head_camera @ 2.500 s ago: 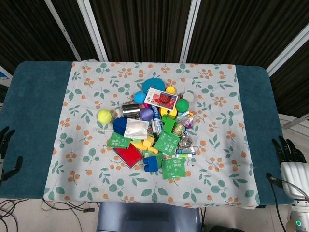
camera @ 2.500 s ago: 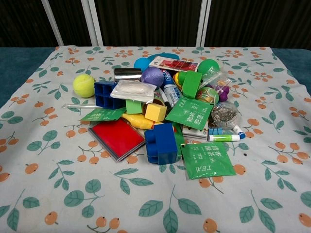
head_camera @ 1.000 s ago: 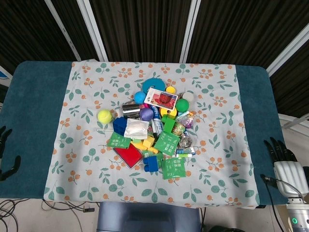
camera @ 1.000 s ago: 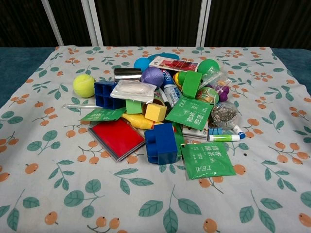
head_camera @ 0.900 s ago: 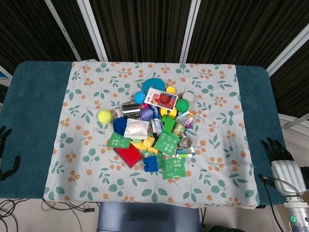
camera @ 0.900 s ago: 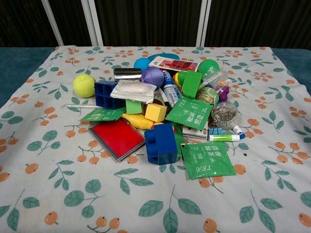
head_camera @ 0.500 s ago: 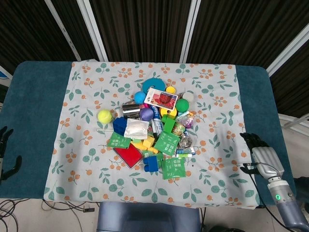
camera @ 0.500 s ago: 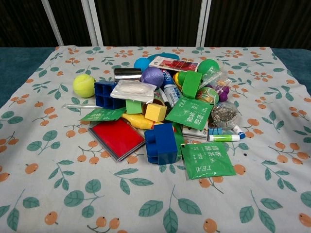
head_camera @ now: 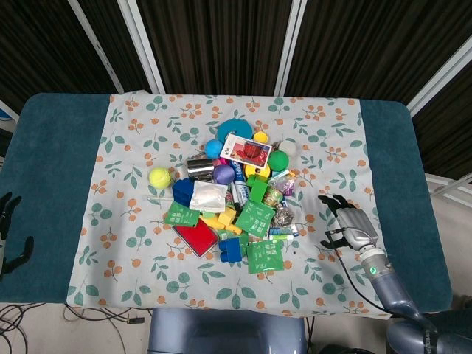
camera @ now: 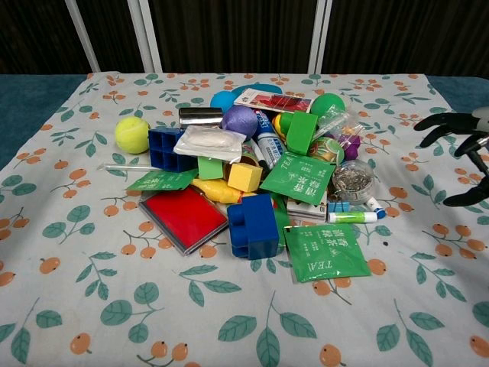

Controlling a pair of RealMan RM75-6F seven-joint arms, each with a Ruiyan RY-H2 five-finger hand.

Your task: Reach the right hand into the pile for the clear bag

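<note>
A heap of toys and packets lies mid-table. On its right side sits a crumpled clear bag (head_camera: 284, 179) (camera: 341, 125) holding small coloured bits, beside a green ball (head_camera: 278, 161). Another clear bag (head_camera: 208, 196) (camera: 208, 142) with white contents lies on the blue brick at the heap's left. My right hand (head_camera: 348, 225) (camera: 461, 145) hovers over the cloth just right of the heap, fingers spread, holding nothing, apart from both bags. My left hand (head_camera: 9, 234) stays at the table's left edge, fingers apart and empty.
Around the bags lie a tennis ball (camera: 132, 134), a purple ball (camera: 239, 120), a red card (camera: 182, 217), a blue brick (camera: 253, 226), green tea sachets (camera: 326, 251), a tub of clips (camera: 354, 179) and a metal can (camera: 200, 116). The floral cloth (head_camera: 133, 147) covers the table.
My right hand has travelled from the table's right edge leftward toward the heap and now shows in the chest view. The heap and my left hand have not moved.
</note>
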